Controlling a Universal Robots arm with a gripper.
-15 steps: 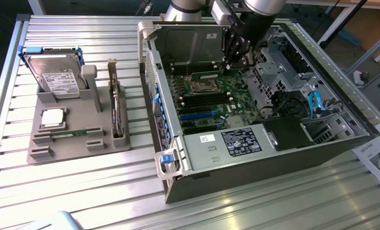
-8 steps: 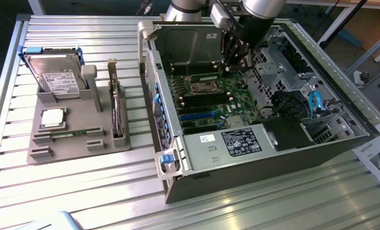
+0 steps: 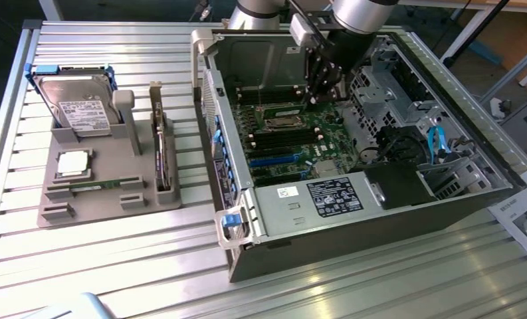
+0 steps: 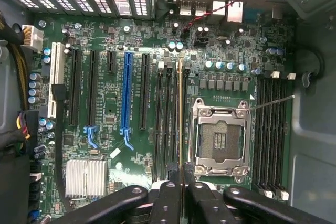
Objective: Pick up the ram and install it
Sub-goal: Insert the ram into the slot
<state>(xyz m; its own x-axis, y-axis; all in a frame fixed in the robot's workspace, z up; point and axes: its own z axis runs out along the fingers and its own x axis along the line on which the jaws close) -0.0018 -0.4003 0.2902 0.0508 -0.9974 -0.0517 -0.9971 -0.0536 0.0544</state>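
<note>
In the wrist view I see the ram (image 4: 181, 119) edge-on, a thin strip running straight out from my gripper (image 4: 181, 184). The two black fingers (image 4: 167, 195) are shut on its near end. The stick lies parallel to the black memory slots (image 4: 167, 119), between them and the open silver processor socket (image 4: 220, 135). I cannot tell whether it touches a slot. In the exterior view my gripper (image 3: 321, 93) reaches down into the open computer case (image 3: 334, 199), over the far part of the green motherboard (image 3: 290, 136).
A second bank of memory slots (image 4: 270, 129) lies beyond the socket, with blue and black expansion slots (image 4: 125, 93) to the other side. At the exterior view's left, a grey holder (image 3: 104, 193) carries a hard drive (image 3: 82, 106), a processor chip (image 3: 74, 163) and an upright card (image 3: 161, 156).
</note>
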